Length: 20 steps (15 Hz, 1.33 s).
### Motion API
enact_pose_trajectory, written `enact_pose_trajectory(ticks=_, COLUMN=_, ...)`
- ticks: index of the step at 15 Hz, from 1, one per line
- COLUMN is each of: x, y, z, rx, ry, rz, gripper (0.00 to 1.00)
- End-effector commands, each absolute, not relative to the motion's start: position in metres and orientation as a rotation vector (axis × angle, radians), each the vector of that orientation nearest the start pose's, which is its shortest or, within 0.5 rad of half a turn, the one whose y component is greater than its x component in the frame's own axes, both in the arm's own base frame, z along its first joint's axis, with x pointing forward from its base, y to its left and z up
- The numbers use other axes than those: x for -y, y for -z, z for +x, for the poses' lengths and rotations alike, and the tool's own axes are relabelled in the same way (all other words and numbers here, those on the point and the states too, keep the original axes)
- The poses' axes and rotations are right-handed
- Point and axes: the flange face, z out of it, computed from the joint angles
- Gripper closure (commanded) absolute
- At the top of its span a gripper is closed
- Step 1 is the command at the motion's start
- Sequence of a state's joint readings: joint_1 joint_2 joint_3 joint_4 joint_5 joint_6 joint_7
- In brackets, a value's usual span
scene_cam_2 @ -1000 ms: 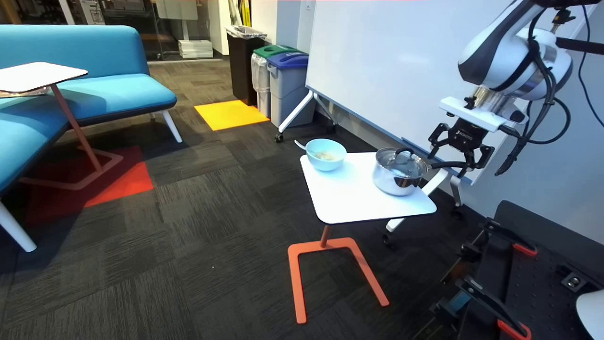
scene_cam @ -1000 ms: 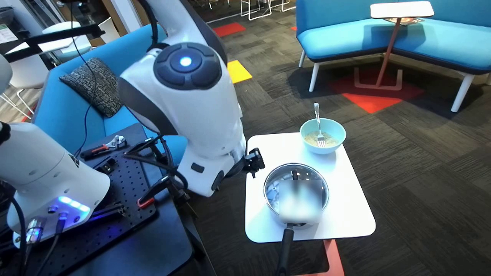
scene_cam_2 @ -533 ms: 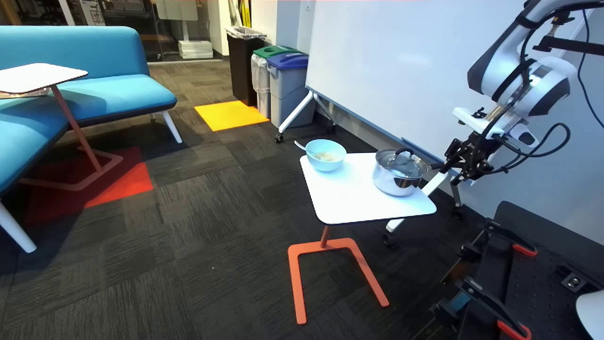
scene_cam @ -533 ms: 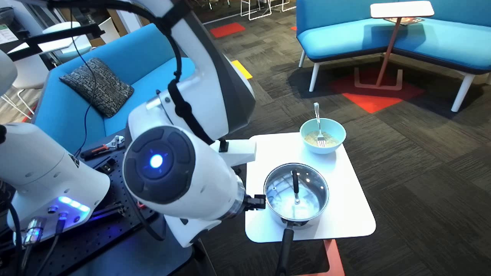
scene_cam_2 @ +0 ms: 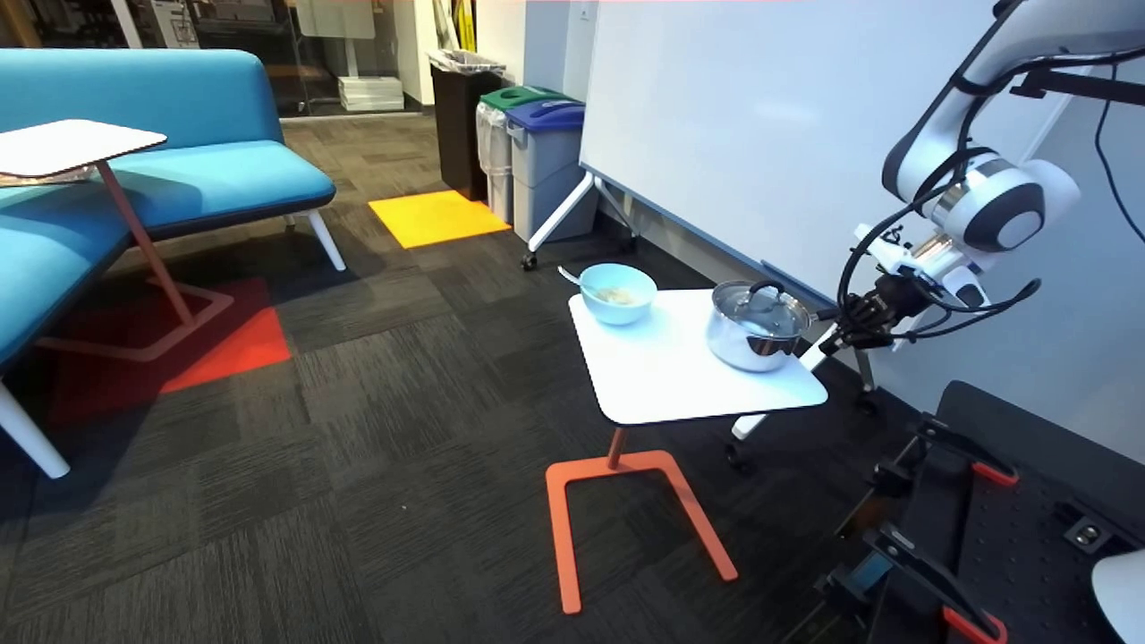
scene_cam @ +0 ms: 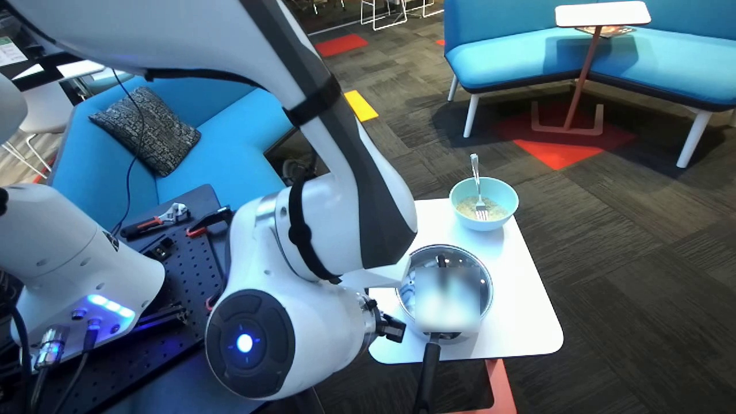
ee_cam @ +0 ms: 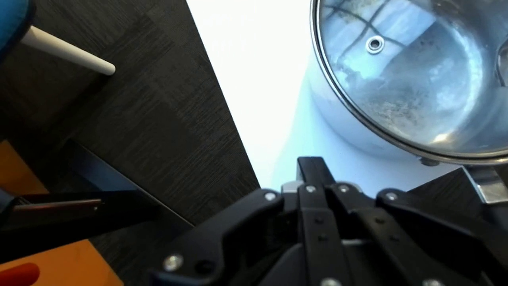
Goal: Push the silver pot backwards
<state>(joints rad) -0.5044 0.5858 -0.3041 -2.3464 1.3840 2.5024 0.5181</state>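
The silver pot stands upright on a small white table, under a glass lid. Its long black handle juts past the table edge. A blurred patch covers the lid's middle in an exterior view. My gripper is shut, its fingertips pressed together with nothing between them. In the wrist view, white tabletop shows between the fingertips and the wall of the pot, which fills the upper right. An exterior view has the gripper beside the pot, near the table's corner. Cables partly cover the gripper from the opposite side.
A pale blue bowl with a fork in it sits on the same table, beyond the pot. Behind the arm stands a whiteboard. The arm's black base plate holds clamps, and a wrench lies beside it.
The gripper has gone from open to shut. The arm has turned and shifted, bringing the fingertips lower and beside the pot near the handle end. Pot and bowl have not moved.
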Motion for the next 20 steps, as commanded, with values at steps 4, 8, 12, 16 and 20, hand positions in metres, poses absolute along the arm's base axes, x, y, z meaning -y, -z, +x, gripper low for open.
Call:
enact_pose_trajectory(ticks=4, x=0.348, y=-0.05, z=0.287, rx=-2.558, ry=-0.227, rz=-0.621, gripper=1.0)
enact_pose_trajectory(ticks=8, x=0.349, y=-0.042, z=0.296, rx=-2.538, ry=-0.212, rz=-0.568, gripper=1.0)
enact_pose_trajectory(ticks=12, x=0.352, y=-0.038, z=0.305, rx=-2.525, ry=-0.169, rz=-0.549, gripper=1.0)
enact_pose_trajectory(ticks=16, x=0.354, y=-0.038, z=0.312, rx=-2.496, ry=-0.119, rz=-0.551, gripper=1.0)
enact_pose_trajectory(ticks=20, x=0.354, y=-0.037, z=0.317, rx=-2.477, ry=-0.1, rz=-0.56, gripper=1.0)
